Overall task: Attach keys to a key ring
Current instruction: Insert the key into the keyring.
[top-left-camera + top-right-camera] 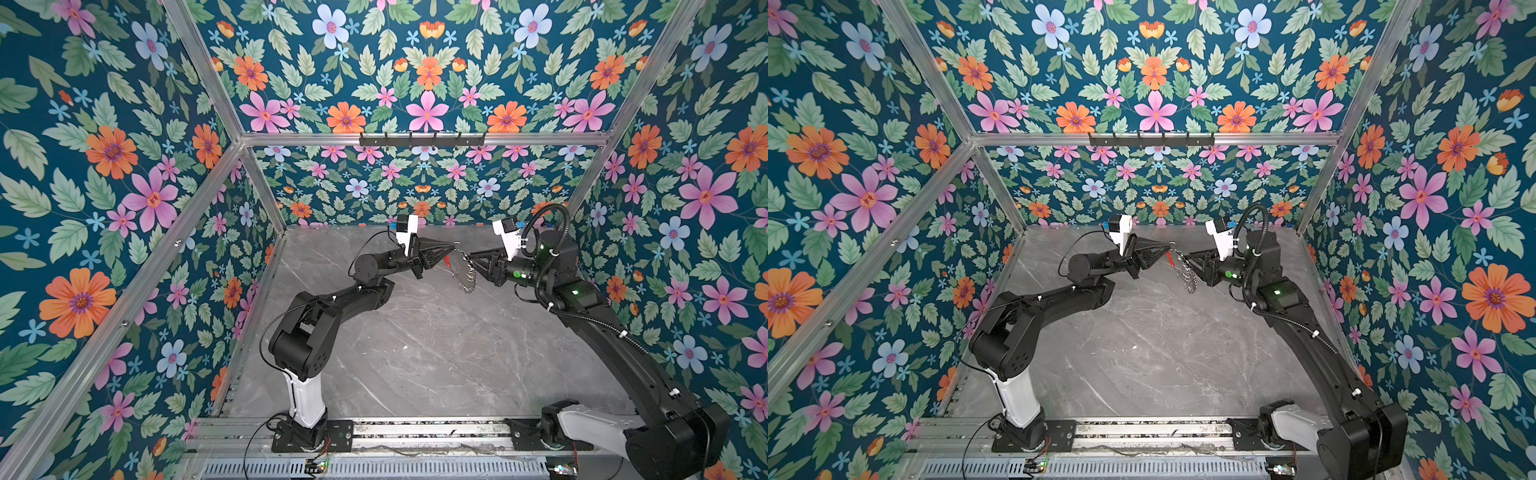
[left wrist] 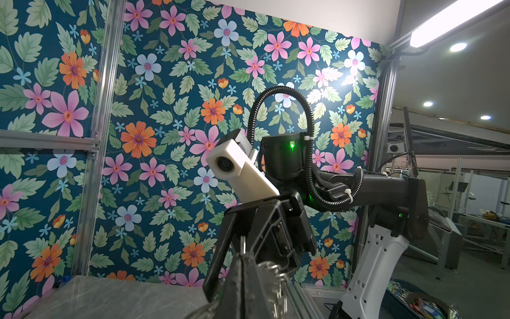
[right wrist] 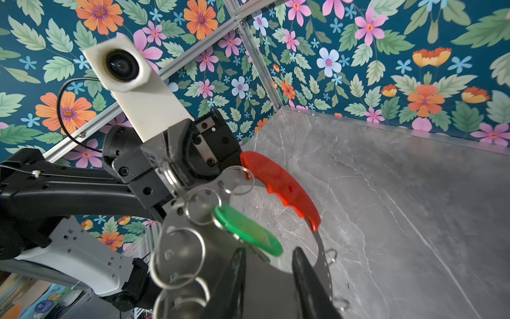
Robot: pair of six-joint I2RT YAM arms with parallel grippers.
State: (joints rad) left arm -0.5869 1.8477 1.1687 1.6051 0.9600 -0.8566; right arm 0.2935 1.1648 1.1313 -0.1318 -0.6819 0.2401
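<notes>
The key ring [image 1: 462, 268] [image 1: 1187, 271] hangs above the table between both arms, with a red arc [image 3: 278, 187] and several small silver rings [image 3: 179, 256] strung on it. My left gripper [image 1: 455, 245] [image 1: 1169, 245] is shut on the hoop's top; its closed tips [image 2: 242, 255] show in the left wrist view beside the rings [image 2: 276, 272]. The key's green head [image 3: 248, 232] hangs from a small ring [image 3: 202, 205], just beyond my right gripper [image 3: 269, 252] [image 1: 471, 257]. That gripper's jaws stand apart with the hoop's edge between them. The key's blade is mostly hidden.
The grey marble table [image 1: 415, 353] lies below the arms. Flowered walls with aluminium frame bars [image 1: 415, 139] close in the left, back and right sides. A black hook rail [image 1: 422, 140] sits on the back bar. Metal rails [image 1: 415, 432] run along the front edge.
</notes>
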